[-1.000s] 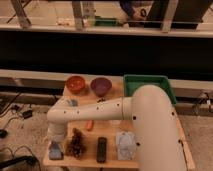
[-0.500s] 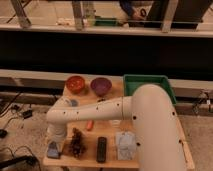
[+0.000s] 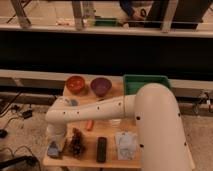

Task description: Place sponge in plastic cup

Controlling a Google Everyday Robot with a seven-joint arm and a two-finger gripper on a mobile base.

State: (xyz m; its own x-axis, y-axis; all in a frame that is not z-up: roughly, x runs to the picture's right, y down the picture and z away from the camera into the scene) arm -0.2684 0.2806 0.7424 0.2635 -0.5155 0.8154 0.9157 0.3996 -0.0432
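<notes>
Gripper (image 3: 54, 145): lowered at the front-left corner of the tabletop (image 3: 111, 136), fingers pressed together on the sponge (image 3: 52, 150). The sponge is pinched in the fingers, close to both the left and front edges. The white arm (image 3: 95, 110) spans the tabletop from the right foreground to the left edge.

Surface: light wooden tabletop. Behind it are a pale ledge and a dark wall panel; cables lie on the floor (image 3: 15, 114) to the left.

Count:
- Bowls, two: orange bowl (image 3: 76, 84) and purple bowl (image 3: 100, 86), at the rear edge.
- Green bin (image 3: 146, 82), one, rear-right corner.
- Plastic cup (image 3: 72, 102), one, light blue, near the left edge just behind the arm, partly hidden.
- Brown clump (image 3: 76, 141), one, just right of the sponge.
- Orange piece (image 3: 89, 125), one, mid-table.
- Black remote (image 3: 101, 149), one, front edge.
- Pale cloth (image 3: 125, 143), one, right of the remote.

Clearance: bare wood shows between the bowls and the arm. The front row is loosely spaced.
</notes>
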